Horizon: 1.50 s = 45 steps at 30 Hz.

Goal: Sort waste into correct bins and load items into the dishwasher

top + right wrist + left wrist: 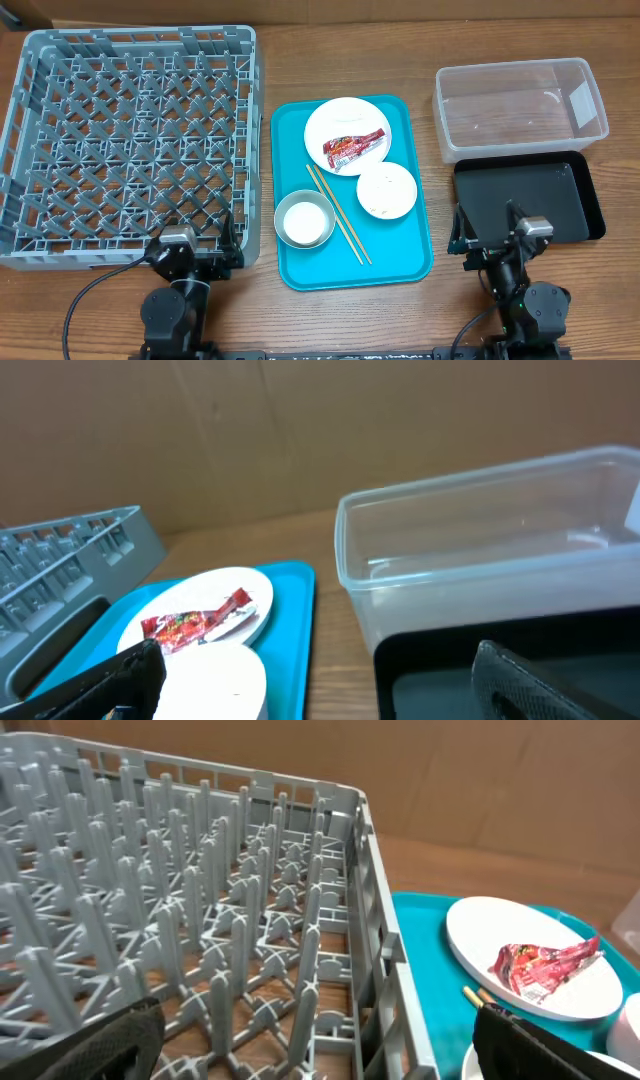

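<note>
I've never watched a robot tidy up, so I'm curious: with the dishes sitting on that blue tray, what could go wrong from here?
The red wrapper lies loose on the white plate; lifting the plate first might tip it off. The chopsticks lie flat between the grey bowl and the pinkish-white bowl, so grabbing them could knock a bowl. The clear tub and black tray sit adjacent, so waste might land in the wrong one.

A brown wooden desk (pixel 420 60) carries a large square grey lattice dish rack (pixel 140 38) at left; a flat teal plastic tray (pixel 400 250) just beside it; a clear plastic rectangular tub (pixel 515 66) at right; a shallow black rectangular tray (pixel 540 185) against the tub's near side.
</note>
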Available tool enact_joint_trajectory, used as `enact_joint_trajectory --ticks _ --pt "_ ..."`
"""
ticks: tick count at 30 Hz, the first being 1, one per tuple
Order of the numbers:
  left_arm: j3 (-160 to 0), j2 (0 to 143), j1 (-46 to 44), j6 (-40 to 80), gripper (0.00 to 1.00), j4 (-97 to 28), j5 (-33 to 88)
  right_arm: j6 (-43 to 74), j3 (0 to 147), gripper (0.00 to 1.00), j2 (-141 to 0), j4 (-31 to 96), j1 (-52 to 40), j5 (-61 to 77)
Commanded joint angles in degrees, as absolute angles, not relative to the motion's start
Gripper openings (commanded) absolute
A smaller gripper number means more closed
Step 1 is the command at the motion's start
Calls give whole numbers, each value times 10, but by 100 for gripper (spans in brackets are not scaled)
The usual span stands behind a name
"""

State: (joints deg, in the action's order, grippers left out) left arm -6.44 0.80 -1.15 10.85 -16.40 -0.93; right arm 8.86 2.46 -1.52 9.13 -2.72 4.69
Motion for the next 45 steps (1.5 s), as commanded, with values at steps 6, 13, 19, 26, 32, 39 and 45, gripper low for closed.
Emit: enact_joint_trajectory --ticks 6,13,19,26,32,39,45 --pt "-212 123 -15 118 100 -229 -23 121 201 100 -149 180 -30 57" --pt "-426 404 -15 116 100 -365 -9 121 448 100 -420 335 -30 118" --pt "-582 547 -15 116 100 -506 -4 120 657 100 -616 521 -30 158" --pt "-627 604 -15 118 100 -555 19 123 781 100 -782 526 -30 278" --pt "-627 604 -15 118 100 -550 30 210 781 100 -810 390 -96 224" --pt "-627 604 -15 118 100 -541 30 254 784 98 -926 349 -252 42" --pt "-627 604 -15 118 100 -541 30 307 785 99 -1031 293 -270 26"
